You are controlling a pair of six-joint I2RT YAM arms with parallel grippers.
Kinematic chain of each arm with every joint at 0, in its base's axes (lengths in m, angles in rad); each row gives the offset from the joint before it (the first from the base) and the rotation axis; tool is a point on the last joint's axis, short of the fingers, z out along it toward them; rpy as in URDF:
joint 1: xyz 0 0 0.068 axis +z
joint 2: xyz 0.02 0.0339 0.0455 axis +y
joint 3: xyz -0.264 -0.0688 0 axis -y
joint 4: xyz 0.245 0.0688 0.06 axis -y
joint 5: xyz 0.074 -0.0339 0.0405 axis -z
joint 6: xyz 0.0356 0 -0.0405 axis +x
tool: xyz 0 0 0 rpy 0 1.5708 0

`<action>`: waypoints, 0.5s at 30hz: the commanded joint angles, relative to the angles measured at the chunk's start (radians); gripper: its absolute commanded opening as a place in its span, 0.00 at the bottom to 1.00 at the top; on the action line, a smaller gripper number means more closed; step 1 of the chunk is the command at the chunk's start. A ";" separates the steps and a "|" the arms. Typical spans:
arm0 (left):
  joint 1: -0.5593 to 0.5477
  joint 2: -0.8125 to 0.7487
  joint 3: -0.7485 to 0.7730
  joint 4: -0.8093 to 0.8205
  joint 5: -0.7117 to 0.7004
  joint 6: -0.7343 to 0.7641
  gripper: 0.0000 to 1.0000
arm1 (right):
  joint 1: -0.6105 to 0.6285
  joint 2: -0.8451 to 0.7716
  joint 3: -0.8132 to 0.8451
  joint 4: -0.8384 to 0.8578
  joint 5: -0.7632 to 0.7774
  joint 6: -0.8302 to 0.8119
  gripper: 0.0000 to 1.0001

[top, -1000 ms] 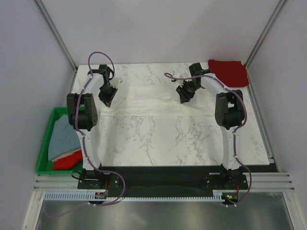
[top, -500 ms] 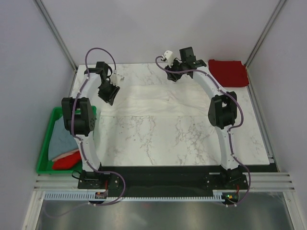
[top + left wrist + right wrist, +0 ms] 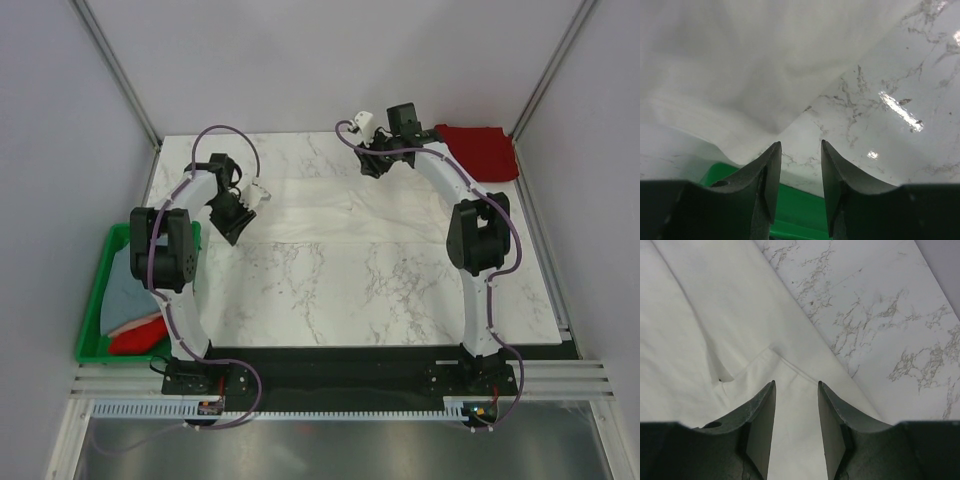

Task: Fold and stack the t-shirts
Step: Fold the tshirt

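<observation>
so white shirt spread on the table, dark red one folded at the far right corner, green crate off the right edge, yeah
No: the green crate sits off the left edge of the table, as the top external view shows. The white shirt and the dark red one are as you say.

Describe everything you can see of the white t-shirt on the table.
The white t-shirt is soft, thin-looking cloth, laid as a long, creased band flat across the far half of the marble table. The right wrist view shows overlapping layers and a seam. The left pincer stands open beside its left edge, the right pincer open over its far edge; neither grips it.
</observation>
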 commanded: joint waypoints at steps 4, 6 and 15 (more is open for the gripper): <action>0.000 0.028 0.009 0.103 -0.052 0.070 0.45 | 0.006 -0.086 -0.032 0.003 -0.010 0.007 0.47; 0.000 0.025 0.002 0.112 -0.055 0.075 0.45 | 0.004 -0.094 -0.051 0.003 -0.010 0.006 0.47; -0.003 0.063 -0.037 0.131 -0.085 0.089 0.45 | 0.006 -0.103 -0.088 0.003 -0.005 -0.002 0.47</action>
